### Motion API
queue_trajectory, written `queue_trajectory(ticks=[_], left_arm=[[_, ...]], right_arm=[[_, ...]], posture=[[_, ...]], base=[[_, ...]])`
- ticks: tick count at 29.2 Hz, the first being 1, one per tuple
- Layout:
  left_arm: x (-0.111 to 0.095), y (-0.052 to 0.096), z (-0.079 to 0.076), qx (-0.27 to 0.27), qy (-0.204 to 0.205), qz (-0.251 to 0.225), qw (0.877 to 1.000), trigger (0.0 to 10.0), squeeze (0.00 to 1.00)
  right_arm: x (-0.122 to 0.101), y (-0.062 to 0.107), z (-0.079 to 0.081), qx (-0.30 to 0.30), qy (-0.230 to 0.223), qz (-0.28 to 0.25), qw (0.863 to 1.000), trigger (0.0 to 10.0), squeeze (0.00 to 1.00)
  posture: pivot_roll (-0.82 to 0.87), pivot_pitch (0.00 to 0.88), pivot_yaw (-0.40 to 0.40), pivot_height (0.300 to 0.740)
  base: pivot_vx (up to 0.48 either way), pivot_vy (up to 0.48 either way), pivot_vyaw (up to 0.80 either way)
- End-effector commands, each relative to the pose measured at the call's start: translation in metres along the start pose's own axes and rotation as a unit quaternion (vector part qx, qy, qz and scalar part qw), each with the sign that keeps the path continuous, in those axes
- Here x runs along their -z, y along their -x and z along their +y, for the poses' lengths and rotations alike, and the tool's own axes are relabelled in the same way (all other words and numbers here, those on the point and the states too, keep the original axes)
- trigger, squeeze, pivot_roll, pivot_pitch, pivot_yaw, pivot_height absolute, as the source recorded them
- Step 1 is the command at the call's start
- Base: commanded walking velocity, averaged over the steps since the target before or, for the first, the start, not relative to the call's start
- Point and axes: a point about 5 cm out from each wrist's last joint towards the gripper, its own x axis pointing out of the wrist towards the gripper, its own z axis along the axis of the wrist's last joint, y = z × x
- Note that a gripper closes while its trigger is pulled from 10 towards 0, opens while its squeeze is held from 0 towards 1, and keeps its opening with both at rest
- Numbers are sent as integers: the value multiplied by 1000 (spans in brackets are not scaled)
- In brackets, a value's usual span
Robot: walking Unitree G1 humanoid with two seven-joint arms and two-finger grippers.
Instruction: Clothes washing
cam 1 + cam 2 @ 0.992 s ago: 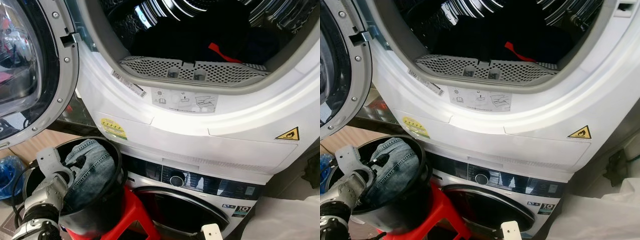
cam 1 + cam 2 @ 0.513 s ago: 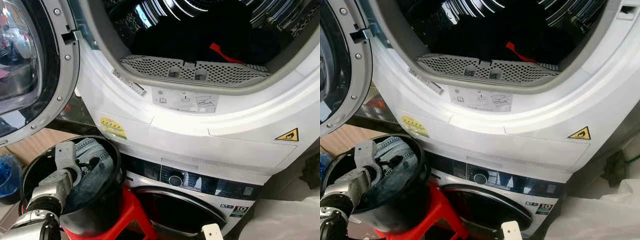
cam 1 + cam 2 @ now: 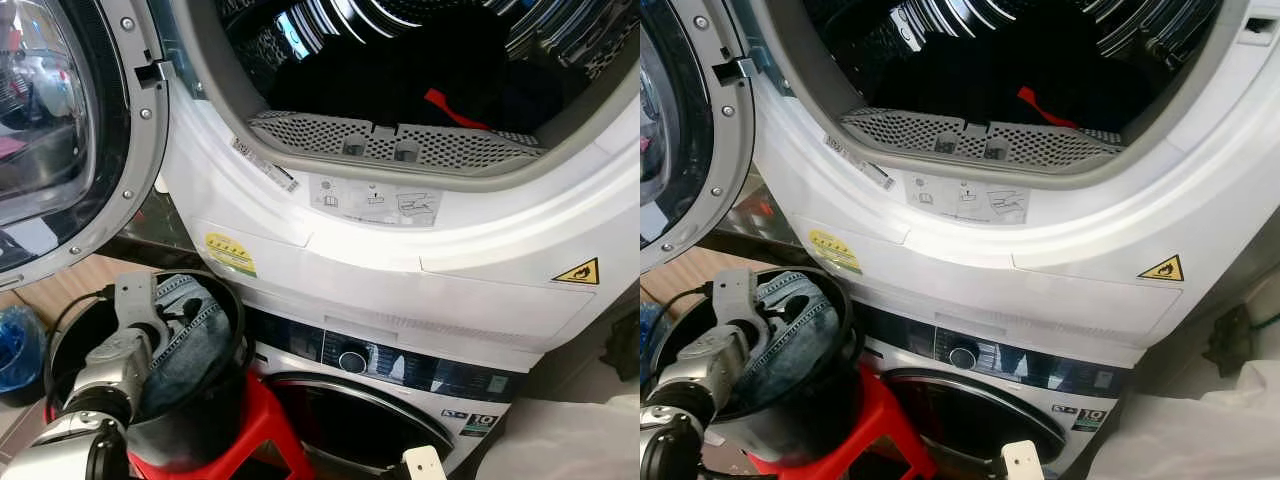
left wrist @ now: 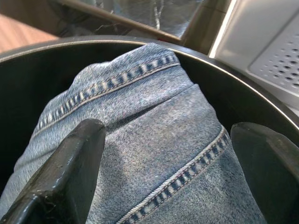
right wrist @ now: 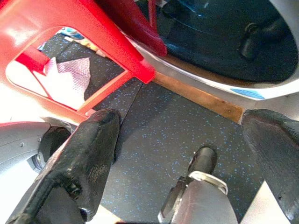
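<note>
Blue denim jeans [image 3: 205, 335] lie bunched in a black bucket [image 3: 236, 345] standing on a red stool [image 3: 262, 425]. My left gripper [image 4: 173, 172] is open inside the bucket, its two black fingers [image 4: 70, 177] on either side of a denim fold [image 4: 140, 121]; from the head it sits at the bucket's left side [image 3: 178, 322]. Above, the upper machine's drum [image 3: 400, 70] stands open, holding dark clothes and a red piece [image 3: 455, 108]. My right gripper [image 5: 187, 158] hangs open low over the speckled floor beside the stool.
The upper machine's round door [image 3: 60, 130] is swung open at the left. Below is a second machine with a shut door [image 3: 360, 420] and a dial [image 3: 352, 361]. A blue bag [image 3: 15, 350] sits at the far left, white cloth [image 3: 570, 440] at the lower right.
My left gripper has moved a little rightward over the jeans. The head camera has shifted slightly.
</note>
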Motion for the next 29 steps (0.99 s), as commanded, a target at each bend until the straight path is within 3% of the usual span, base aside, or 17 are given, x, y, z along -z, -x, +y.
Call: queue_trajectory(ticks=[1,3,5,6,7,9,17,19,20,22,24,26,29], left_arm=[[-3,0,7,-14,19,3,1000,10000,1000],[-4,1,10,-5,7,10,1000,10000,1000],[-7,2,18,3,-32,18,999,10000,1000],[-9,3,22,5,-62,21,998,10000,1000],[-12,7,34,0,-146,32,989,10000,1000],[-17,10,45,0,-196,33,980,10000,1000],[-27,23,75,-1,-228,34,973,10000,1000],[-20,29,82,30,-208,36,977,10000,1000],[-20,29,82,30,-208,36,977,10000,1000],[-17,30,79,59,-252,35,965,10000,1000],[-15,28,68,87,-273,21,958,10000,1000],[-7,25,54,109,-280,20,954,10000,0],[16,24,26,205,-242,49,947,10000,0]], right_arm=[[1,0,0,1,1,-1,1000,10000,0],[1,1,-2,3,-1,-3,1000,10000,0],[1,1,-4,6,-1,-4,1000,10000,0],[1,2,-5,7,-2,-5,1000,10000,0],[2,2,-6,9,-3,-5,1000,10000,0],[4,3,-8,11,-4,-4,1000,10000,0],[4,3,-8,12,-6,-4,1000,10000,0],[2,2,-6,11,-3,-6,1000,10000,0],[2,2,-6,11,-3,-6,1000,10000,0],[1,2,-6,7,3,-6,1000,10000,0],[0,2,-6,7,3,-7,1000,10000,0],[0,2,-6,7,5,-7,1000,10000,0],[-1,1,-5,6,7,-6,1000,10000,0]], posture=[[-79,48,59,740],[-90,52,60,740],[-95,52,59,740],[-95,53,60,740],[-92,53,58,740],[-89,53,56,740],[-78,45,45,740],[-74,37,37,740],[-74,37,37,740],[-68,31,34,740],[-60,26,33,740],[-54,25,32,740],[-62,22,32,740]], base=[[0,0,0],[0,0,0],[0,0,0],[0,0,0],[0,0,0],[0,0,0],[0,0,0],[0,0,0],[0,0,0],[0,0,0],[0,0,0],[0,0,0],[0,0,0]])
